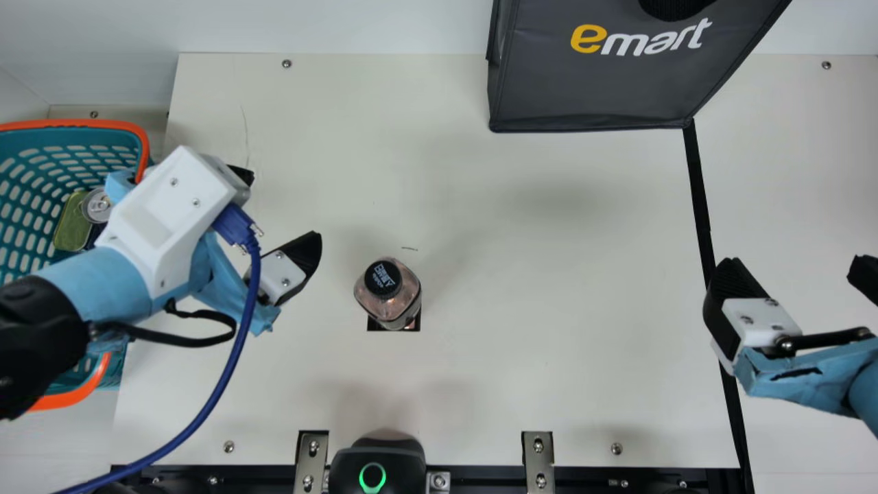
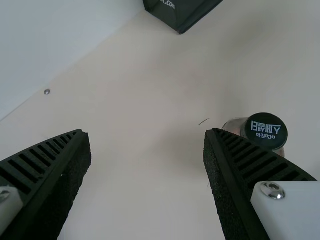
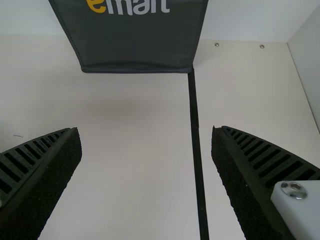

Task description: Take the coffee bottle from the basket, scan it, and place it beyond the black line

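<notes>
In the main view my left gripper (image 1: 285, 206) stands open left of the coffee bottle (image 1: 391, 295), apart from it. The bottle, dark-capped, is upright on the table over a small black mark. My right gripper (image 1: 799, 267) is open at the right, by the black line (image 1: 701, 199). The left wrist view has my left gripper (image 2: 147, 135) with its fingers wide apart and the bottle (image 2: 266, 131) partly behind one finger. In the right wrist view nothing is between the fingers of my right gripper (image 3: 145, 130); the black line (image 3: 196, 135) runs below them.
A teal basket (image 1: 20, 199) with orange handles holds a can (image 1: 97, 206) and other items at the left, partly under my left arm. The scanner (image 1: 377, 466) with a green ring sits at the near edge. A dark grey bag (image 1: 597, 82) stands at the back.
</notes>
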Robot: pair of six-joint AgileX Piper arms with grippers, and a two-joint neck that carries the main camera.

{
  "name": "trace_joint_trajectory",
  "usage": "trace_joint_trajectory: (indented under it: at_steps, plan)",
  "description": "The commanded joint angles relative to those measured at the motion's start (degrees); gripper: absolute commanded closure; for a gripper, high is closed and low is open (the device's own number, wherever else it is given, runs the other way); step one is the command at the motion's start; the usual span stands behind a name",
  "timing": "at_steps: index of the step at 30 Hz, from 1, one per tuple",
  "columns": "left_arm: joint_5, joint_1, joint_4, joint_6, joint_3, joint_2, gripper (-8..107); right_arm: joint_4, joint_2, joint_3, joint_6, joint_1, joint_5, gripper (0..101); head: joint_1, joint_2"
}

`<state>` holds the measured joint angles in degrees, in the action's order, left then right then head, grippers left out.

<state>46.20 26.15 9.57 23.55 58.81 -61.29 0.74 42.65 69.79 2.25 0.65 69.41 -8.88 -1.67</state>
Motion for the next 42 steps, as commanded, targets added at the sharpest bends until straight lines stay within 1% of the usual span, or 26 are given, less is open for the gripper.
trace_joint_trajectory:
  at_steps: [1,8,20,32,42]
  plan:
    - [0.51,0.78,-1.62,-3.86,0.25,0.24,9,0.0,0.0,0.0,0.0,0.0,0.0,10,0.96,0.09]
    - [2.8,4.65,-6.72,-14.35,1.53,0.7,9,0.0,0.0,0.0,0.0,0.0,0.0,10,0.96,0.09]
    - [5.63,14.76,-14.9,-30.06,4.09,-0.37,9,0.0,0.0,0.0,0.0,0.0,0.0,10,0.96,0.09]
    - [7.35,23.64,-21.04,-40.89,5.24,-2.48,9,0.0,0.0,0.0,0.0,0.0,0.0,10,0.96,0.09]
    - [9.04,28.31,-24.45,-47.51,5.6,-5.03,9,0.0,0.0,0.0,0.0,0.0,0.0,10,0.96,0.09]
